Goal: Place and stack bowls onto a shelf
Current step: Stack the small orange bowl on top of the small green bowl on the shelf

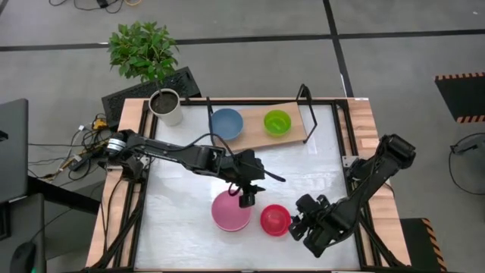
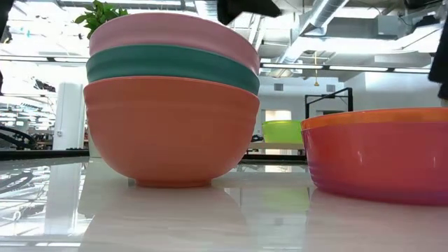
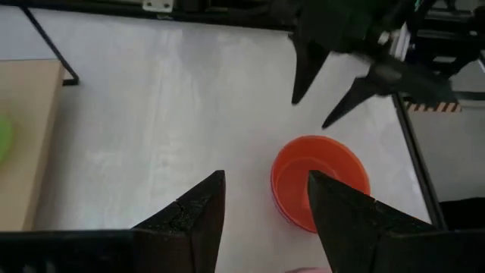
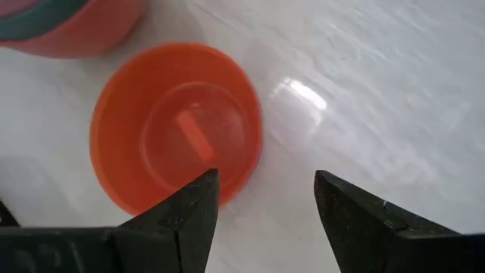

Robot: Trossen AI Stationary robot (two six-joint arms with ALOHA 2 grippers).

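L gripper (image 1: 246,199) hovering jaws apart over pink stack (image 1: 229,211), R gripper (image 4: 261,199) gaping wide beside orange-red bowl (image 4: 176,127); next prob needs rim straddle, then shelf (image 1: 295,136).

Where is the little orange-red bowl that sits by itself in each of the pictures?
High view: the orange-red bowl sits low and middle, just right of the pink-topped stack.
Low view: it fills the right side, with the stack on the left.
Left wrist view: lower right of centre, partly behind a finger.
Right wrist view: left of centre.
Shared landmark: the stack of bowls, not seen in the left wrist view.
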